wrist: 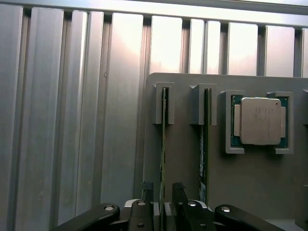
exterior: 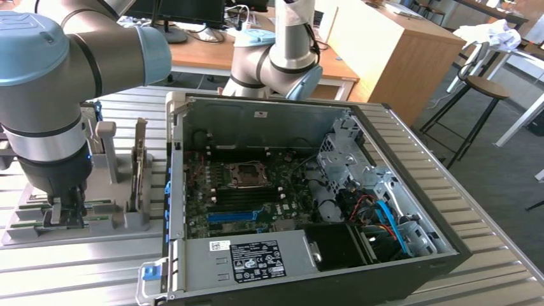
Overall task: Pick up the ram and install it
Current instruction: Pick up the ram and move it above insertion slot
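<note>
Item 1, gripper [wrist: 162,191]: my fingers [wrist: 147,193] stand part open, one on each side of the ram [wrist: 163,144]. Gap visible both sides. No contact seen, nothing gripped.

Item 2, ram: thin green stick, upright on its long edge in the holder [wrist: 183,168], in the slot nearest the holder's edge. Far end sits in a grey slotted bracket. Not lifted.

Item 3, second stick [wrist: 204,144]: same type and posture, next slot inward on the holder. Parallel w/ the ram, apart from it, outside my fingers.

Item 4, processor [wrist: 260,121]: square silver chip on green backing, flat in a corner-framed pocket of the holder, on the far side of the second stick from the ram.

Item 5, table [wrist: 72,120]: ribbed aluminium slats, running beside and past the holder's edge.

Item 6, exterior view: my arm [exterior: 51,83] comes straight down over the holder. A thin board [exterior: 140,169] stands on edge at the holder's side toward the PC case [exterior: 255,121].

Item 7, case: lies open side up, just beside the holder, on the exterior view's right of it. Inside: motherboard [exterior: 255,204] w/ square socket [exterior: 246,173], blue slot [exterior: 231,217], labelled power supply [exterior: 246,258] at the near end. Whether the mem slots are filled, cannot tell.

Item 8, bkgd, well beyond holder and case: wooden cabinet [exterior: 399,57], a stool [exterior: 486,89]
</note>
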Robot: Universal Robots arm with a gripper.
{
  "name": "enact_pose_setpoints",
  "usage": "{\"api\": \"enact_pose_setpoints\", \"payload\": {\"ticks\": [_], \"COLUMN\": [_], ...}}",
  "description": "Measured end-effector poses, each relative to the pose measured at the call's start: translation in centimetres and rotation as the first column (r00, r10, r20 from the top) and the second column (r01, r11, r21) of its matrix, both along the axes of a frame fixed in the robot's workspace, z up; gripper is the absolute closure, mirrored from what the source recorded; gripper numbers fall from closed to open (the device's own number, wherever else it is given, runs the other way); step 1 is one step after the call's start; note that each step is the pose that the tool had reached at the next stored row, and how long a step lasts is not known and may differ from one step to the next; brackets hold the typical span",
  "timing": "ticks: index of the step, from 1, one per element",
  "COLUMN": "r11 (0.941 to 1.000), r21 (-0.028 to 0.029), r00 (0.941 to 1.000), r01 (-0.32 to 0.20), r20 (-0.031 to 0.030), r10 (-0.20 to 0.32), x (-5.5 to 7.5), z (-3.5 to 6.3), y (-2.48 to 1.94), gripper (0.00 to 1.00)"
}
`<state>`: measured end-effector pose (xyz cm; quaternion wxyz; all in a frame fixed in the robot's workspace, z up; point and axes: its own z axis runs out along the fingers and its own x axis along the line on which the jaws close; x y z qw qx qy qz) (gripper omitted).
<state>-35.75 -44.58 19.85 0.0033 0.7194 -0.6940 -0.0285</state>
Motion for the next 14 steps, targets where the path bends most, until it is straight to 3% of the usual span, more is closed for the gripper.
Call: {"api": "enact_pose_setpoints", "payload": {"ticks": [3, 4, 14], "r11": [1.0000, 1.0000, 1.0000], "r21": [0.0000, 0.0001, 0.0000], "r00": [1.0000, 1.0000, 1.0000], "r01": [0.000, 0.000, 0.000], "r20": [0.0000, 0.0000, 0.0000], "r10": [0.000, 0.000, 0.000], "x": [0.00, 0.00, 0.00], "z": [0.00, 0.00, 0.00], "y": [0.00, 0.00, 0.00], "gripper": [0.72, 0.78, 0.78]}}
